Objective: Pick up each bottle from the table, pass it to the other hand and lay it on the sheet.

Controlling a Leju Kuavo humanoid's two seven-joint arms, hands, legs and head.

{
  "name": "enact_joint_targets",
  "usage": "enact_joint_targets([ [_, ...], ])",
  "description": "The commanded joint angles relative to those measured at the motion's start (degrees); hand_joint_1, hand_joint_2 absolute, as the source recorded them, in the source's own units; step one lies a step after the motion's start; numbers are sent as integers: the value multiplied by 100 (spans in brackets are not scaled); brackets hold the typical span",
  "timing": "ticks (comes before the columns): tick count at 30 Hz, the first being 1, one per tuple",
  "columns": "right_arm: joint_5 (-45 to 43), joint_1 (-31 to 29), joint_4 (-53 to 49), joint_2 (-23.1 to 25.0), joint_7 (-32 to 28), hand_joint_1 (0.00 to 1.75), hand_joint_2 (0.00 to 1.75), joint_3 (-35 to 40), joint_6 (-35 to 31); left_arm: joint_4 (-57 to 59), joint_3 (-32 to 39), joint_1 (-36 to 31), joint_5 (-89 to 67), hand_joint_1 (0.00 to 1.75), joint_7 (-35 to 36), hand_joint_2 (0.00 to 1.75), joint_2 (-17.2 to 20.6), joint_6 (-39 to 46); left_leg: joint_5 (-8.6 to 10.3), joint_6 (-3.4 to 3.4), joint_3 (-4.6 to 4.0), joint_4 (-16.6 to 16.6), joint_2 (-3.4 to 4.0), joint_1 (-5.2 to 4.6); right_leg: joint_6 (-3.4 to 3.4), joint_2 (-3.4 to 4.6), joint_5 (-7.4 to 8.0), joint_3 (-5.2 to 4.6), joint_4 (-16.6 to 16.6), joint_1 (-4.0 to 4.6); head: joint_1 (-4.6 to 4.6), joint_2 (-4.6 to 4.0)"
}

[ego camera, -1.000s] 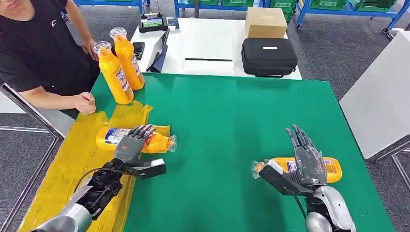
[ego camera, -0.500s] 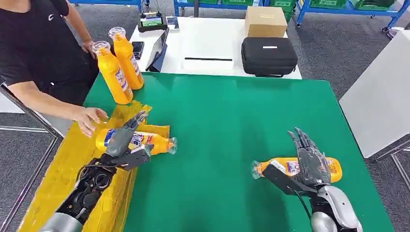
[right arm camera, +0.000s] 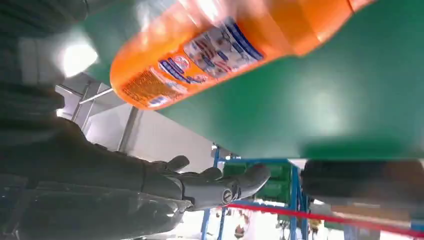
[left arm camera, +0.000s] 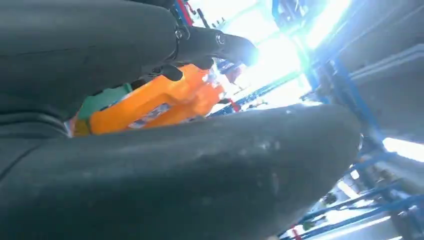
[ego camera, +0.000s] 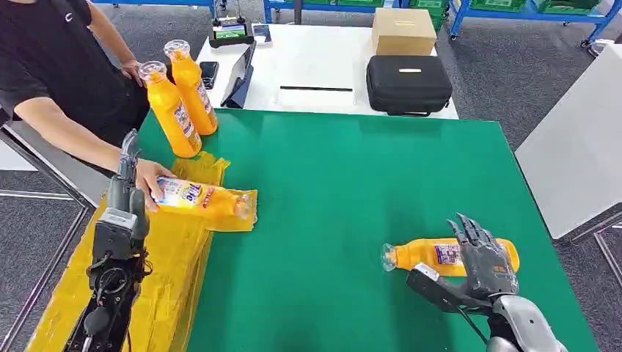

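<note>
On the green table [ego camera: 345, 183], the robot's right hand [ego camera: 480, 257] hovers open over a lying bottle [ego camera: 433, 255]; its left hand [ego camera: 126, 198] is raised, empty, as a person's hand [ego camera: 150, 180] grips the bottle on the yellow sheet [ego camera: 132, 257].

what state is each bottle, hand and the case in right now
bottle on the sheet: lying down, a person's hand on its base
bottle on the table: lying on the green, not gripped
two bottles: upright at the table's far corner
left hand: raised, holds nothing
right hand: open over the bottle on the table
black case: closed
</note>
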Motion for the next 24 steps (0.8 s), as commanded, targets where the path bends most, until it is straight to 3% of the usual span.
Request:
enact_joint_targets([
  [1,-351,173,465,-893,-111,0,175,-163,513,49,23,-15,271,0,44,0,-111,53,-5,-9,14,-3,-16,0,2,-22,-9,19,-4,0,0,0],
  [15,135,-181,1193,-1475,187,0,175,62,813,114,-87,-145,564,0,135,0,-176,99,-6,-11,17,-4,-1,3,0,-8,-5,21,-8,3,0,0],
  [17,148,-618,1639,-1688,133,0,175,209,797,204,-123,-257,605,0,154,0,-173,60,-12,-15,25,-2,5,3,0,-5,-9,29,-8,3,0,0],
  [20,179,-964,2020,-1694,63,0,175,318,682,382,-197,-472,639,0,166,0,-194,8,-9,-14,18,3,19,2,2,7,-1,18,-5,2,0,0],
  [24,219,-872,1984,-1658,90,0,175,346,598,382,-214,-475,648,0,170,0,-202,-1,2,-6,11,-4,4,2,7,-8,6,13,-9,3,2,0],
])
